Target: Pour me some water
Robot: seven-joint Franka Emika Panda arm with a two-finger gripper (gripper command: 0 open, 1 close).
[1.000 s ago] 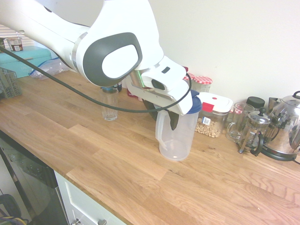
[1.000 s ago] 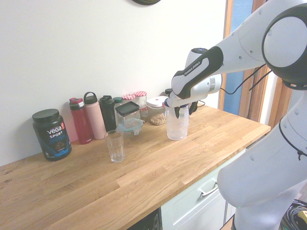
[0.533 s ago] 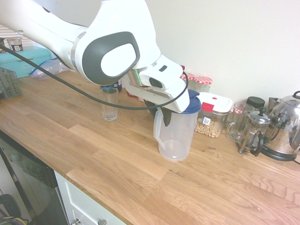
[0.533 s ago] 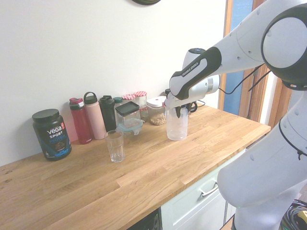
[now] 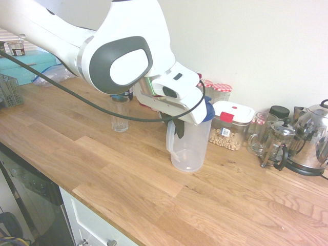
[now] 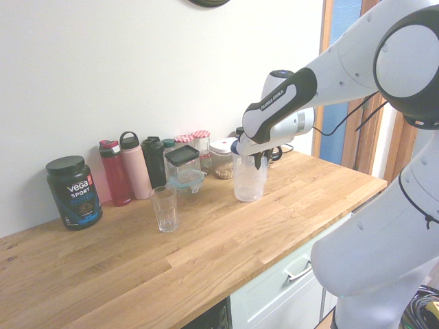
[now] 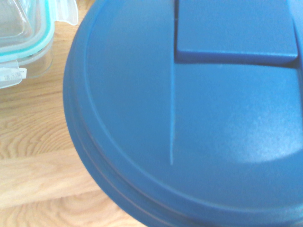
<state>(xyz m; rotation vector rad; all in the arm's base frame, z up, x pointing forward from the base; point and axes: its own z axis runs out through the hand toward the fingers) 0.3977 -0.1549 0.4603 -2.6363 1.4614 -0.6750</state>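
fingers (image 5: pixel 177 124) around the pitcher (image 5: pixel 189 146) handle

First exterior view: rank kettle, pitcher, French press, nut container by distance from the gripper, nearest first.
1. Pitcher: at the gripper, held by its handle.
2. Nut container: just right of the pitcher in the picture.
3. French press: further right.
4. Kettle: far right, picture's edge.

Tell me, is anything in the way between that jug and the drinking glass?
Nothing visible: the gripper is shut on the jug, with bare counter between jug and glass. The clip-lid container sits nearer the wall.
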